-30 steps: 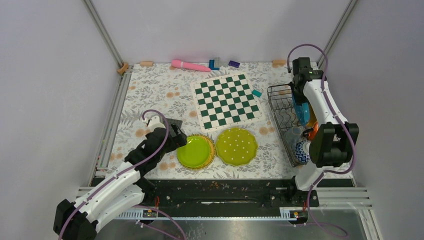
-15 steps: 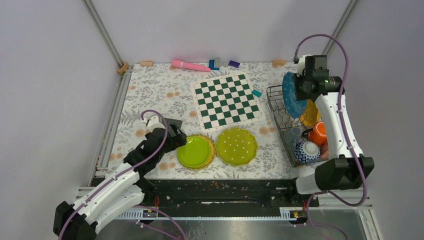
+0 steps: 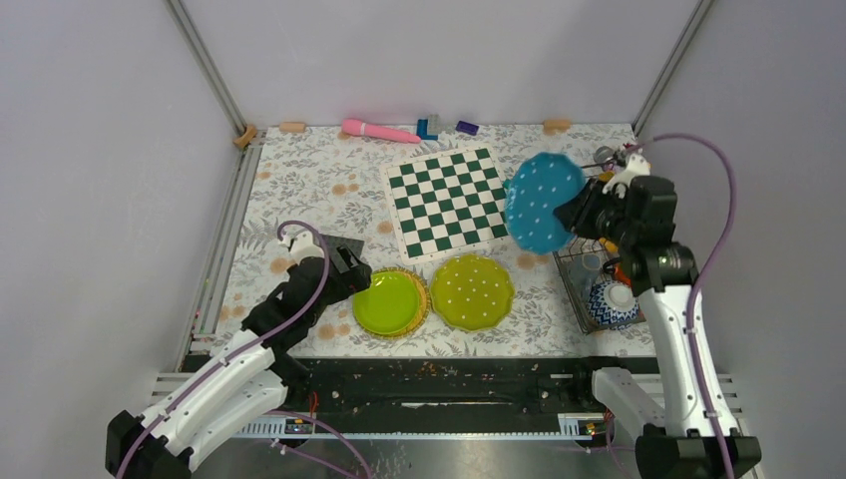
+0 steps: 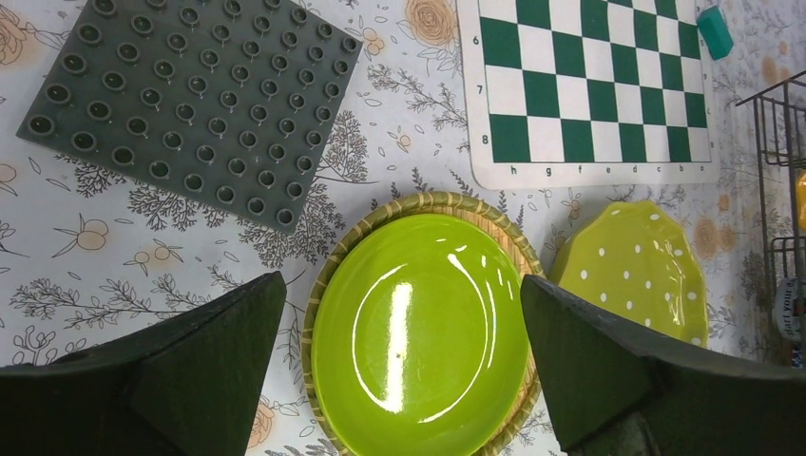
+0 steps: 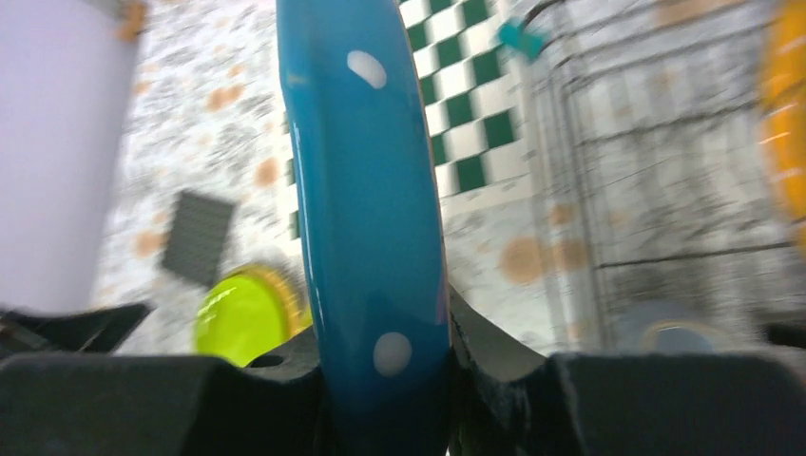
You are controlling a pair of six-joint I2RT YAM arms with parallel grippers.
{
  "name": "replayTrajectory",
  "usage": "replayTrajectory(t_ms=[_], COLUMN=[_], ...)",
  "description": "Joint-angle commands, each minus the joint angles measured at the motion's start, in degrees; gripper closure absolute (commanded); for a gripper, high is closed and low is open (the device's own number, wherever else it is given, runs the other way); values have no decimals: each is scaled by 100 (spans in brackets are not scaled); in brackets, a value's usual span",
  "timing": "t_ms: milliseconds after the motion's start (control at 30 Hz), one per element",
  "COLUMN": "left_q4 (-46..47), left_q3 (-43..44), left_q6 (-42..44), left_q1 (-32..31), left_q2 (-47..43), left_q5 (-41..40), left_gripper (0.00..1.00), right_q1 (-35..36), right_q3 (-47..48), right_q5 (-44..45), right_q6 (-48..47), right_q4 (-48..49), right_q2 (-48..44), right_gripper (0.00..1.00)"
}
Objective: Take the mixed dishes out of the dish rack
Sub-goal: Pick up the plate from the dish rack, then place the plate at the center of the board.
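Observation:
My right gripper point(image 3: 577, 213) is shut on the rim of a teal white-dotted plate point(image 3: 541, 201) and holds it in the air left of the dish rack point(image 3: 571, 261), over the chessboard's right corner. In the right wrist view the plate point(image 5: 366, 190) stands edge-on between my jaws. The rack holds a patterned bowl point(image 3: 611, 302), an orange cup point(image 3: 627, 269) and a yellow plate, partly hidden by the arm. A lime-green plate point(image 3: 390, 302) and a yellow-green dotted plate point(image 3: 472, 291) lie on the table. My left gripper point(image 4: 399, 361) is open above the lime-green plate point(image 4: 423, 332).
A green-and-white chessboard point(image 3: 454, 200) lies mid-table. A grey studded baseplate point(image 4: 195, 104) lies left of the plates. A pink toy point(image 3: 377, 130) and small blocks point(image 3: 429, 128) sit along the back edge.
My right gripper has lifted the teal plate up out of the rack and swung it left over the chessboard's corner. The left arm has barely moved.

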Motion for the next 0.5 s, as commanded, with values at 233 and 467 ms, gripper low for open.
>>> replayTrajectory(t_ms=[233, 467], left_q4=[275, 324], left_q3=[38, 30], left_q6=[47, -35], left_q1=[29, 34], left_q2=[-452, -525], left_q5=[525, 816], left_gripper=[1, 1], right_q1=[1142, 1671], right_q3=[-2402, -3357], right_q5=[-1707, -1367], right_q6=[2221, 2634], right_q4=[2333, 3065], right_q2=[-1237, -1058], right_gripper=[100, 100])
